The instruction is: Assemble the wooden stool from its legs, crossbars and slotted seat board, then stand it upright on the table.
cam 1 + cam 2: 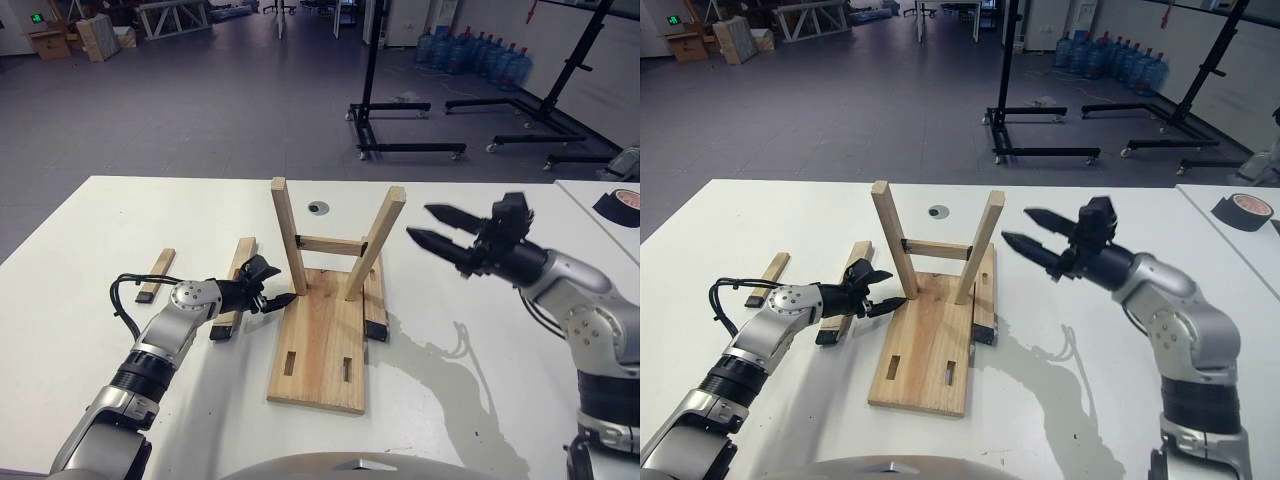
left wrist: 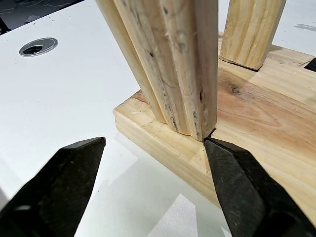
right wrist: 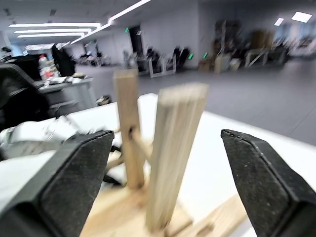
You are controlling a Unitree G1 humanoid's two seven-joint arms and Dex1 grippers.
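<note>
The slotted seat board lies flat on the white table. Two legs stand in its far slots, the left leg and the right leg, joined by a crossbar. The two near slots are empty. One loose leg lies left of the board, another lies along its right edge, and a short crossbar lies farther left. My left gripper is open low at the left leg's base; one fingertip is right by the leg's foot. My right gripper hangs open in the air just right of the right leg's top.
A round cable hole sits in the table behind the stool. A black tape roll lies on the neighbouring table at the right. Black wheeled racks and water bottles stand on the floor beyond. The table's near right part is bare.
</note>
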